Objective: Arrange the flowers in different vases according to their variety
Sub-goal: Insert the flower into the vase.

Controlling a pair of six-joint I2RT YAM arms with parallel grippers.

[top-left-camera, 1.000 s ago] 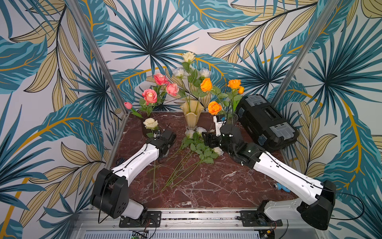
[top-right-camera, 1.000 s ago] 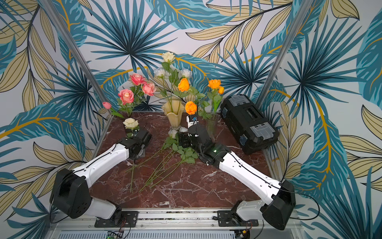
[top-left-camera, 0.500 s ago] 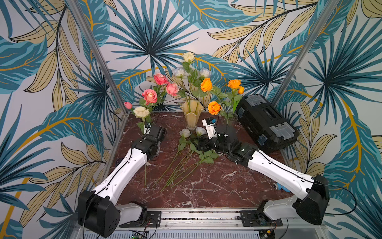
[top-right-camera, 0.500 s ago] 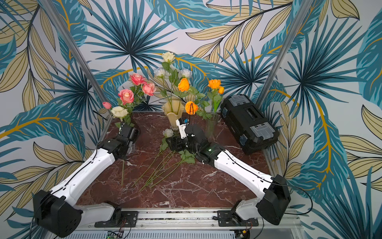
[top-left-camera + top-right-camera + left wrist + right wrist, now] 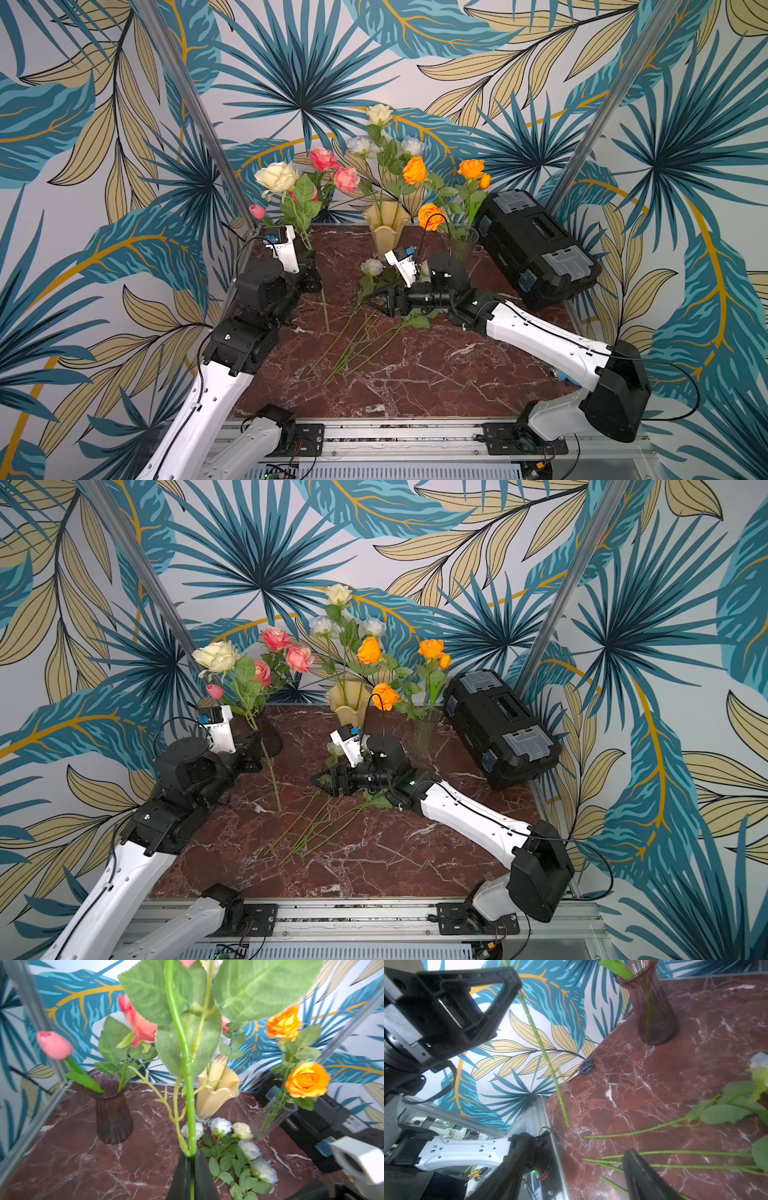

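A red marble counter (image 5: 436,374) is carrying everything. A black toolbox (image 5: 536,245) is sitting at its back right corner.

The left hand (image 5: 258,747) is clamping tight on the stem of a cream rose (image 5: 276,176) and holding it nearly upright at the back left. The bloom is riding level with the pink ones, and the stem's end is hanging well above the counter. The right hand (image 5: 384,300) is reaching across the middle with its jaws spread wide and nothing between them, high over the loose flowers.

Three vases are standing along the back:
- The purple vase (image 5: 113,1113), just behind the left hand, is holding pink roses (image 5: 332,168) and a pink tulip (image 5: 54,1044).
- The cream vase (image 5: 384,232), in the centre, is holding pale roses (image 5: 379,114).
- The clear vase (image 5: 465,245), beside the toolbox, is holding orange roses (image 5: 432,216).

Loose white roses (image 5: 239,1142) are lying in front of the cream vase, their stems fanning toward the front. Scissors (image 5: 583,1068) are lying at the counter's left edge.
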